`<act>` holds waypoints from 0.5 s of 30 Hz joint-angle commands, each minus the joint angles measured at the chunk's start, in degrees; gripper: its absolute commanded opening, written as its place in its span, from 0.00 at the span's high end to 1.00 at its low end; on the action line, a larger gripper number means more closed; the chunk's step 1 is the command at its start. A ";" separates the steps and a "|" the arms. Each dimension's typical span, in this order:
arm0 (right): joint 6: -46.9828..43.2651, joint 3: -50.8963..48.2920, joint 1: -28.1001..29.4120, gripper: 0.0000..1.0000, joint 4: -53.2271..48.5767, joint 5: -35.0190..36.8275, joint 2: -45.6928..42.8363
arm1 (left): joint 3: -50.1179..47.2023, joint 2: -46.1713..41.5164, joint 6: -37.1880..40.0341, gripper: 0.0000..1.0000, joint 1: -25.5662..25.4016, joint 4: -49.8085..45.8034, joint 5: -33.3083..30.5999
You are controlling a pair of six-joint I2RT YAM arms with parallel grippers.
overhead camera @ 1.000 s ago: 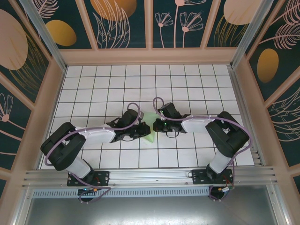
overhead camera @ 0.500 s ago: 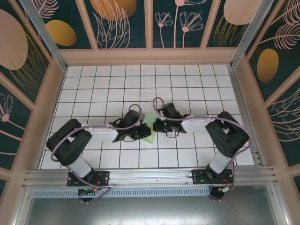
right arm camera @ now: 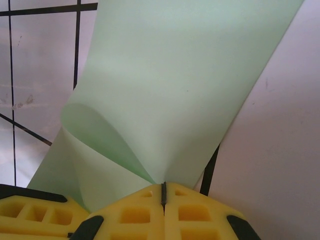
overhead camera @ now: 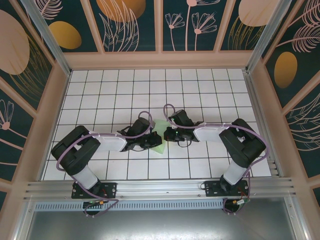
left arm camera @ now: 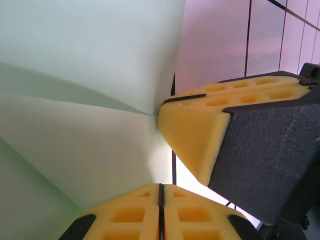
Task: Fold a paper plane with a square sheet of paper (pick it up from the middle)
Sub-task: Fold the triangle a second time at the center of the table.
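Curling mint-green square sheet of paper [right arm camera: 190, 85], clamped by left gripper [left arm camera: 160, 194], clamped by right gripper [right arm camera: 163, 190]

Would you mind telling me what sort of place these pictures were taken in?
Probably a robot test cell in a lab: a white gridded table boxed in by leaf-print panels, an aluminium rail at its near edge, and a left arm and right arm bolted there.

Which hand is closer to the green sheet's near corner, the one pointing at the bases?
Left. The left hand is shut on the square sheet of paper just beside that corner; the right hand pinches it farther up, on the opposite side.
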 commanded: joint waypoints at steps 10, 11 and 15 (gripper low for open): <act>-1.73 1.73 -0.29 1.00 -0.60 -0.72 2.08 | -1.13 1.41 -0.64 0.89 0.19 1.15 0.33; -1.73 1.77 -0.30 1.00 -0.58 -0.72 2.21 | -1.18 1.46 -0.56 0.90 0.19 0.97 0.16; -1.50 1.73 -0.41 1.00 -0.82 -0.83 2.46 | -1.21 1.68 -0.59 0.90 0.21 0.62 -0.11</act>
